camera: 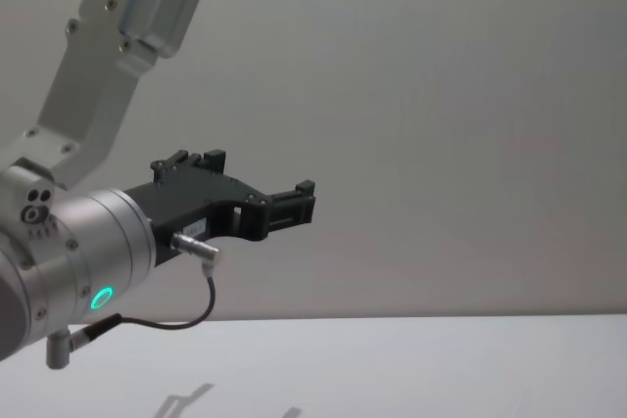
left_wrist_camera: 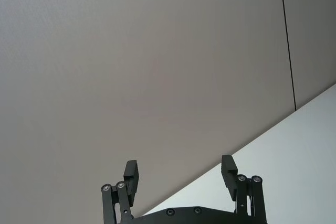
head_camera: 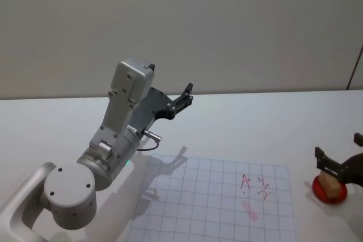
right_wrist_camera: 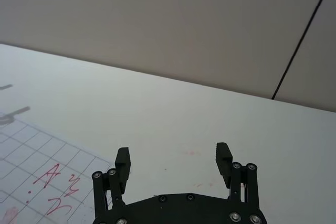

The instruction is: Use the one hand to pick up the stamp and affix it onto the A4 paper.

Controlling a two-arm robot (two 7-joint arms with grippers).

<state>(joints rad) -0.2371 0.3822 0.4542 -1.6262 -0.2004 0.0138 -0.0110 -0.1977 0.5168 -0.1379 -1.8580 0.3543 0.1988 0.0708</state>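
well, approach step: black plastic right gripper (right_wrist_camera: 173, 151), wide open and empty, close by the tan wooden stamp (head_camera: 329, 183) at four o'clock; next, drop and pinch. left gripper (left_wrist_camera: 178, 169) open, parked ten o'clock.

The left arm (head_camera: 108, 151) stands up from 8 o'clock, the left claw (head_camera: 186, 96) held high and aimed toward 1 o'clock — fingers spread. The right claw (head_camera: 339, 149) sits low at 4 o'clock, fingers likewise apart.
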